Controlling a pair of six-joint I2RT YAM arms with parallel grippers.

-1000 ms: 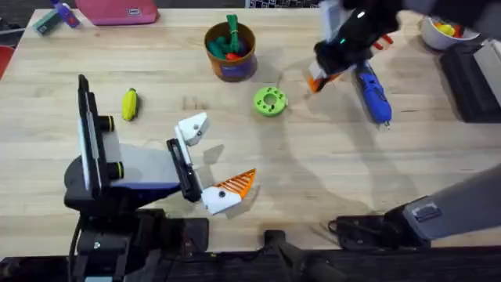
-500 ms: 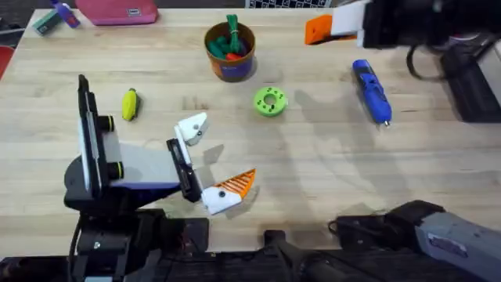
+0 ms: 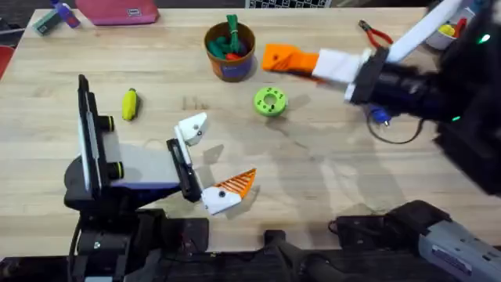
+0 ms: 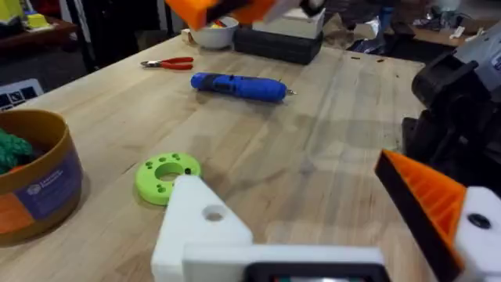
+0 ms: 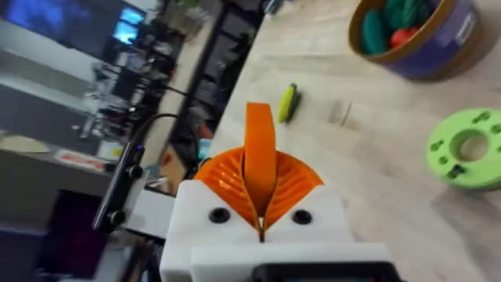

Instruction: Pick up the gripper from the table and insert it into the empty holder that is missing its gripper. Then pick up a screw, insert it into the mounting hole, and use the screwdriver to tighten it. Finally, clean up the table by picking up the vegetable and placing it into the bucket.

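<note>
Pale, straight-grained wood makes up the tabletop (image 3: 313, 180). Above its far middle we see the right tool (image 3: 275, 59): a white angular block whose two orange ribbed pads are pressed together on the gripper (image 5: 260, 155), a smooth orange wedge standing up between them in the right wrist view.

The left tool (image 3: 205, 160) rests near the near left edge, its fingers spread wide and clasping nothing. One finger is the holder (image 3: 192, 128), a bare white faceted plastic block with a round mounting hole in its face; the other white finger (image 3: 220, 200) carries a ribbed orange pad (image 3: 242, 182).

Just past the holder lies a bright green ring (image 3: 270, 101), flat, with small holes around its rim. The screwdriver (image 4: 237, 85), a glossy blue pen-shaped body with a thin metal tip, lies toward the far right edge, and red-handled pliers (image 4: 167, 63) lie beyond it near the far right corner.

The vegetable (image 3: 130, 103), a smooth yellow oblong with a dark green end, lies on the left part of the tabletop, well apart from the bucket (image 3: 230, 51). That round orange-brown cup with a purple-blue band stands at the far middle edge and already holds green and red toys.
</note>
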